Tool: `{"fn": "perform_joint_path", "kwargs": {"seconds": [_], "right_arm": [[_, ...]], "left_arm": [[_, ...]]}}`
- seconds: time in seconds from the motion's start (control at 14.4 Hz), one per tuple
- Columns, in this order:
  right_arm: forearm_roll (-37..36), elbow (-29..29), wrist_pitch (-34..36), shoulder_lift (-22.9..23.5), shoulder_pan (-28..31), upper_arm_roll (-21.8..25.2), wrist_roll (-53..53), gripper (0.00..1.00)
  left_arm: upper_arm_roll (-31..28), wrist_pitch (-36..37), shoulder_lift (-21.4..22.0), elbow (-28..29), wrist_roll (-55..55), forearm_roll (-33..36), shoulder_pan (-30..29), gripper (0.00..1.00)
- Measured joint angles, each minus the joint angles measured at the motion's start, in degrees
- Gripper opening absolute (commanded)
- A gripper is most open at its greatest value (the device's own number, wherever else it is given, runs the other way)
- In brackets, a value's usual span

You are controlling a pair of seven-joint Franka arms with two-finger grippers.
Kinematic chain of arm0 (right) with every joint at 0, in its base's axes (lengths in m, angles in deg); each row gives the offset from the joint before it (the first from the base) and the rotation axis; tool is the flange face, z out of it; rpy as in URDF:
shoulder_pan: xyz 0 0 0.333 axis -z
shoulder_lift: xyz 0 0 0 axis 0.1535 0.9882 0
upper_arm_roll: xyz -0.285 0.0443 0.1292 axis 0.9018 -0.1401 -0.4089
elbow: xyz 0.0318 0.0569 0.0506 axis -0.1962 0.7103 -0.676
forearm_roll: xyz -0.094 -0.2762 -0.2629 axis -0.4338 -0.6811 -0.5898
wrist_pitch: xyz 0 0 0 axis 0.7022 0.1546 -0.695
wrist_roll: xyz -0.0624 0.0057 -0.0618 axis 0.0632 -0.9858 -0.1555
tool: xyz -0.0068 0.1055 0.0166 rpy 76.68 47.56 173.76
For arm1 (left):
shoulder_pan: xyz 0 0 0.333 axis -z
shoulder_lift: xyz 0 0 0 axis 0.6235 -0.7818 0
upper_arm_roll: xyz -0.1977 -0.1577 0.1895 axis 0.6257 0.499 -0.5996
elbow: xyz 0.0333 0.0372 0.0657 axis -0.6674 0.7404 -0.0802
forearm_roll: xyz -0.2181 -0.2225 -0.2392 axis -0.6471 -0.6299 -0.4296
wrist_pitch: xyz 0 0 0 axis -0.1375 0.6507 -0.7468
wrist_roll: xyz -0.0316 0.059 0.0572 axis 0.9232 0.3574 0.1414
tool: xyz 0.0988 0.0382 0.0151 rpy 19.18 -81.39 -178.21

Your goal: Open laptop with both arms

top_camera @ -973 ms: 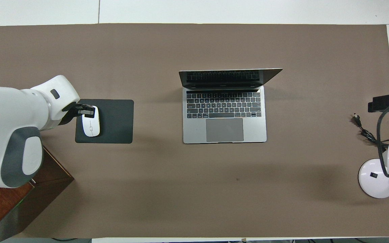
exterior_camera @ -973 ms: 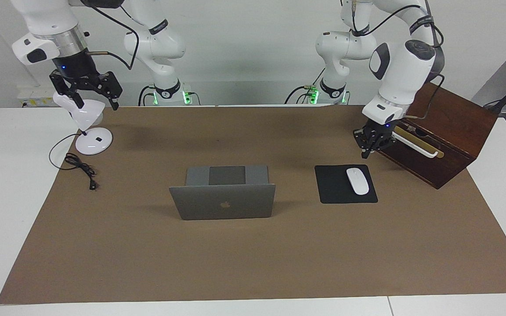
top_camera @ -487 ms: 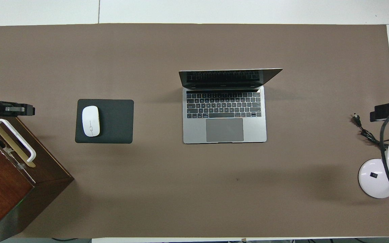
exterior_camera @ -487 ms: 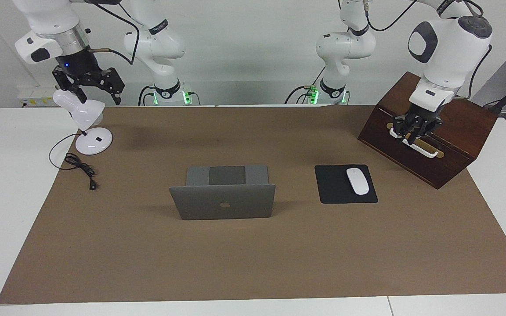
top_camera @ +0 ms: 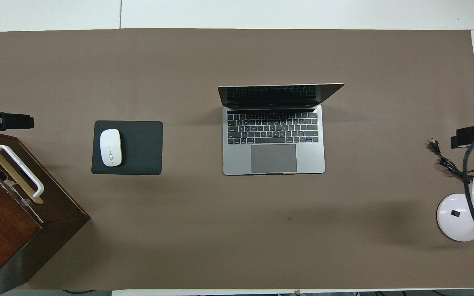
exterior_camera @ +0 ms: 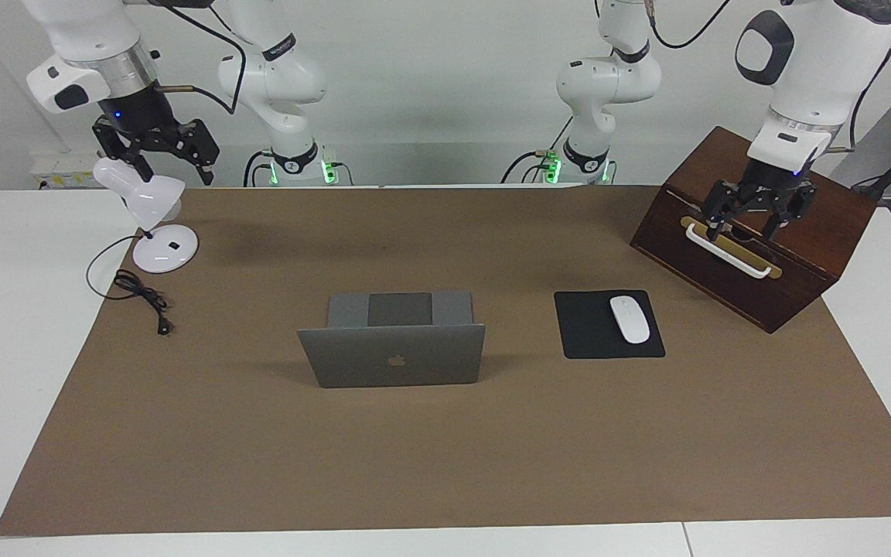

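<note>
Overhead view crops left gripper [top_camera: 4,121] at edge.

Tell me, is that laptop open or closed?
Open. The laptop has its lid raised, with keyboard and trackpad uncovered in the overhead view.

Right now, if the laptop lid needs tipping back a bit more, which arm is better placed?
Probably right: the right hand, over the lamp, looks closer to the open laptop; the left hand, over the wooden box, has the mouse pad in its way.
</note>
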Motion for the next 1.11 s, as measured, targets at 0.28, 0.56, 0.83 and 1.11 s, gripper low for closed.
{"fn": "perform_joint_path", "kwargs": {"seconds": [0.28, 0.56, 0.83, 1.11], "right_arm": [[0.0, 0.07, 0.0, 0.0, 0.0, 0.0, 0.01, 1.0], [0.0, 0.15, -0.3, 0.02, 0.0, -0.03, 2.91, 1.0], [0.0, 0.19, -0.76, 0.03, 0.0, -0.02, 6.23, 1.0], [0.0, 0.21, -0.77, 0.03, 0.0, -0.02, 6.27, 1.0]], "left_arm": [[0.59, 6.45, -2.64, -7.15, -4.57, 0.0, 3.24, 1.0], [0.34, 9.84, -4.25, -10.76, -4.62, 0.0, 3.28, 1.0], [0.32, 9.84, -4.8, -10.76, -4.62, 0.0, 3.28, 1.0], [0.39, 9.54, -4.81, -10.76, -4.62, 0.0, 3.36, 1.0]]}}
